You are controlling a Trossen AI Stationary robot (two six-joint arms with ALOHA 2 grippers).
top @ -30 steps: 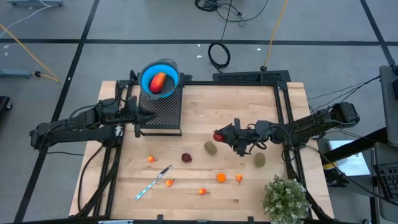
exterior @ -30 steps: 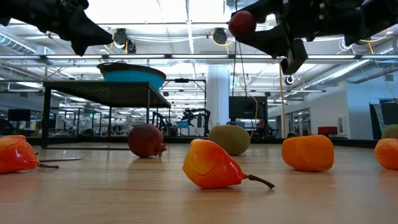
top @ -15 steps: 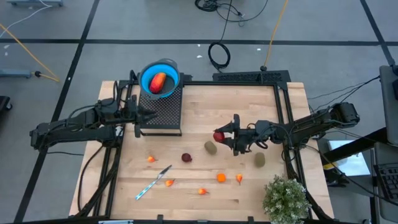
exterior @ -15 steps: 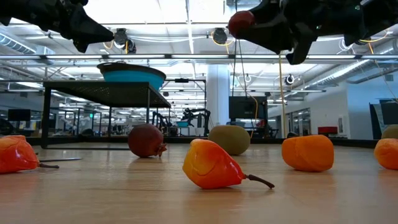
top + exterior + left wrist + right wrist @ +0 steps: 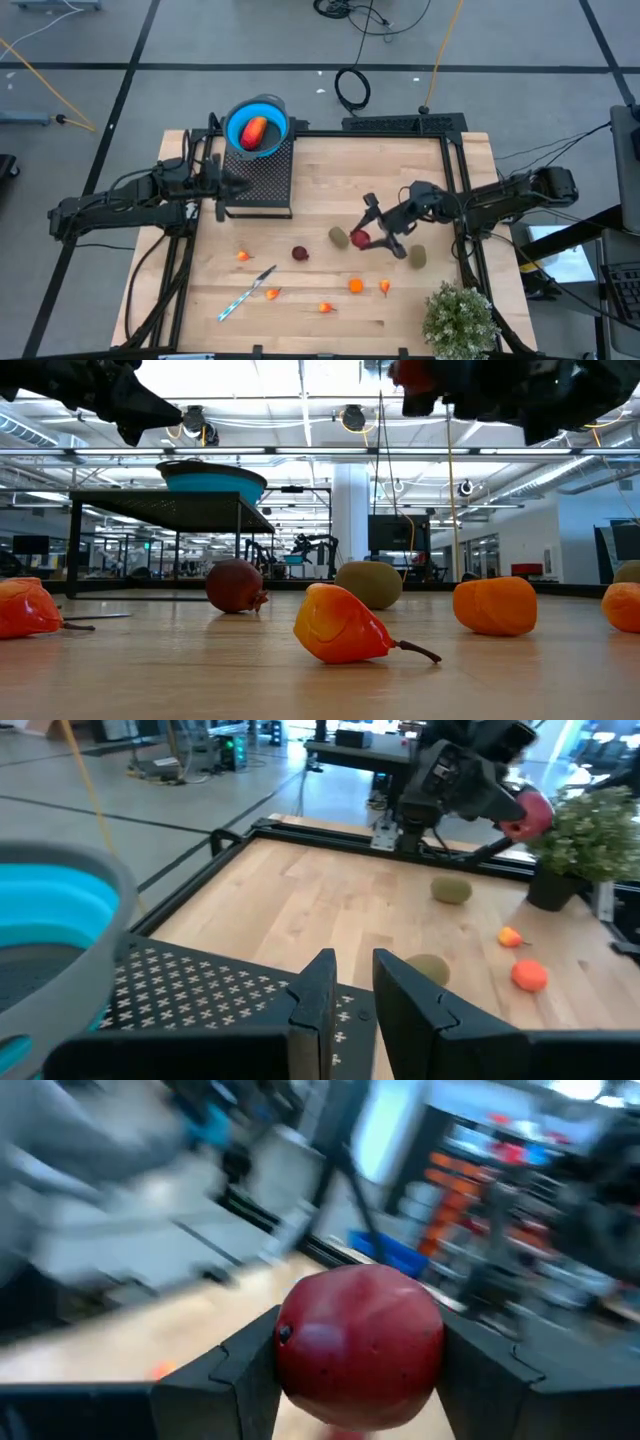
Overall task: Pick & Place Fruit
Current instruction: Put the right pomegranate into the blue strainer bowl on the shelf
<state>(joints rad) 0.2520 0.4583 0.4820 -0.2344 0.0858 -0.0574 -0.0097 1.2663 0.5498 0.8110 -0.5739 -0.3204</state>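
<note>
We see a smooth, round dark red fruit point(image 5: 358, 1342) clamped between the right gripper point(image 5: 366, 239) fingers, lifted above the wooden table point(image 5: 320, 180), beside one of two matte olive ovals point(image 5: 339, 237). Another dark red ball point(image 5: 300, 253) lies nearby, with five glossy orange bits scattered around. The blue bowl point(image 5: 257, 127) holds one red-orange piece point(image 5: 255, 129). The left gripper point(image 5: 348, 982), jaws nearly together and empty, hovers over the perforated black stand point(image 5: 262, 180) by the bowl

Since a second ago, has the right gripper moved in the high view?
Yes. The right gripper, holding the dark red fruit, has swung toward the near edge; the olive fruit now sits level beside it.
</note>
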